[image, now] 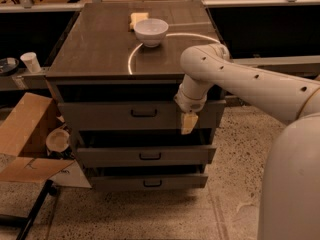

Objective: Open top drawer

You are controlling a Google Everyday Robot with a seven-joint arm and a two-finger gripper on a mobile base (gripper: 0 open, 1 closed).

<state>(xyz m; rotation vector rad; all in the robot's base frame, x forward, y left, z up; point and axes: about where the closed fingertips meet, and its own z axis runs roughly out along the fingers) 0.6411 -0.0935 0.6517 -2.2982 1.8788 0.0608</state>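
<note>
The robot's pale arm (pixel 250 84) sweeps in from the right and bends down across the front of the dark cabinet (pixel 100 49); the cabinet stands on a speckled floor with three grey drawers stacked in its face. The top drawer (pixel 100 115) is the tallest of the three and sits just under the cabinet's top; by my reading it is not yet pulled out. A cardboard box (pixel 25 129) lies open on the floor to the left, close to the cabinet's corner; a white bowl (pixel 151 31) rests on the cabinet top, well back from the front edge. The gripper (pixel 189 122) hangs pointing downward in front of the right part of the top drawer's face, near its lower edge; whether it is open or closed cannot be told from this angle. The small black handle (pixel 144 113) is at the centre of the drawer front, to the left of the gripper and apart from it.

The main risk is a missed grasp; the gripper is off to one side and low (the handle is a thin bar), so closing here would catch only the edge of the drawer front. A pull made off-centre could also rack the drawer and jam it; a sharp tug might shake the bowl.
</note>
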